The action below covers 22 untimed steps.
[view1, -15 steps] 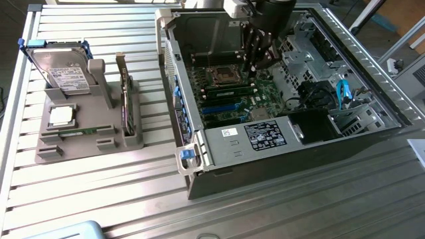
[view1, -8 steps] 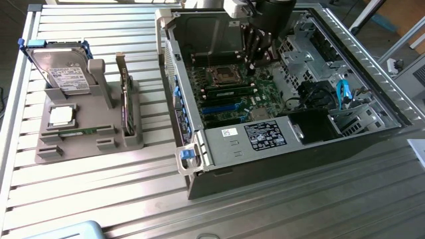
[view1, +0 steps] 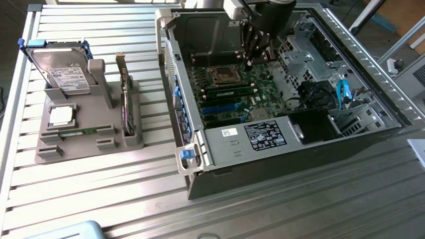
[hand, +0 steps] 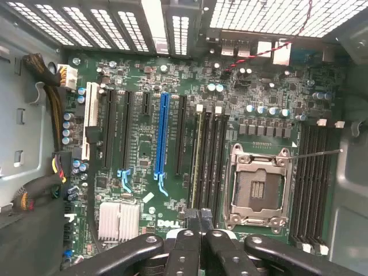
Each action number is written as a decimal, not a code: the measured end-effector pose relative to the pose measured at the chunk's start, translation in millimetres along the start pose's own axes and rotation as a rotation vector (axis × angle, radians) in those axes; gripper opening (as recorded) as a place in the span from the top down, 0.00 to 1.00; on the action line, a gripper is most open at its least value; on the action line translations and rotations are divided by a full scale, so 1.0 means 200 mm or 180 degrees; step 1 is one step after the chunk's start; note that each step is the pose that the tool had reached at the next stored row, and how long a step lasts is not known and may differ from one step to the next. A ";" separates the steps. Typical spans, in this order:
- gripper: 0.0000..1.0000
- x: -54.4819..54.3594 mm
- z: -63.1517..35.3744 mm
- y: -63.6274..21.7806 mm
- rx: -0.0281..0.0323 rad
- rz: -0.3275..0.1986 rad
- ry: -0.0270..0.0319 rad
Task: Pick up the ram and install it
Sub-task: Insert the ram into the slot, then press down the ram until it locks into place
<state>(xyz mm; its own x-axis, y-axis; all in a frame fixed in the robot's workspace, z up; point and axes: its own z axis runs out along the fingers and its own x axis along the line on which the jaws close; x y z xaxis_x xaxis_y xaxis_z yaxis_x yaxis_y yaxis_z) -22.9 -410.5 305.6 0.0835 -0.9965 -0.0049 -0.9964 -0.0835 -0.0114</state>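
A slim green stick, seemingly a ram (view1: 86,131), lies along the front of the grey holder (view1: 86,144) at the exterior view's left. Inside the open computer case (view1: 279,134), another thin green stick (hand: 199,161) stands on edge in a memory slot beside the bare processor socket (hand: 259,184). I cannot tell whether it is fully seated. My gripper (view1: 256,59) hangs above the motherboard (hand: 144,132) near the case's back wall, well off the board. In the wrist view the gripper (hand: 198,217) is shut just over that slot's end, with nothing visible between the fingertips.
The holder also carries a hard drive (view1: 63,74), a square silver processor (view1: 61,115) and an upright expansion card (view1: 124,94). Inside the case are a blue slot (hand: 163,138), a silver heatsink (hand: 119,220), cable bundles (hand: 49,109) and a drive cage (view1: 312,55).
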 end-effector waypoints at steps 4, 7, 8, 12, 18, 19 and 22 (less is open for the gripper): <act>0.89 0.01 0.003 -0.098 -0.0002 0.0000 0.0000; 0.89 0.01 0.004 -0.115 -0.0003 0.0000 0.0000; 0.89 0.01 0.004 -0.115 -0.0003 0.0000 0.0000; 0.89 0.01 0.004 -0.115 -0.0003 0.0000 0.0000; 0.89 0.01 0.004 -0.115 -0.0003 0.0000 0.0000; 0.89 0.01 0.005 -0.116 -0.0003 0.0000 0.0000; 0.89 0.01 0.015 -0.115 -0.0003 0.0000 0.0000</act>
<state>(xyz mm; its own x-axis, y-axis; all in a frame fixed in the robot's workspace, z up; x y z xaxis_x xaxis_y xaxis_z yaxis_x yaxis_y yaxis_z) 0.3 -410.6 302.9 0.0835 -0.9965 -0.0051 -0.9965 -0.0834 -0.0104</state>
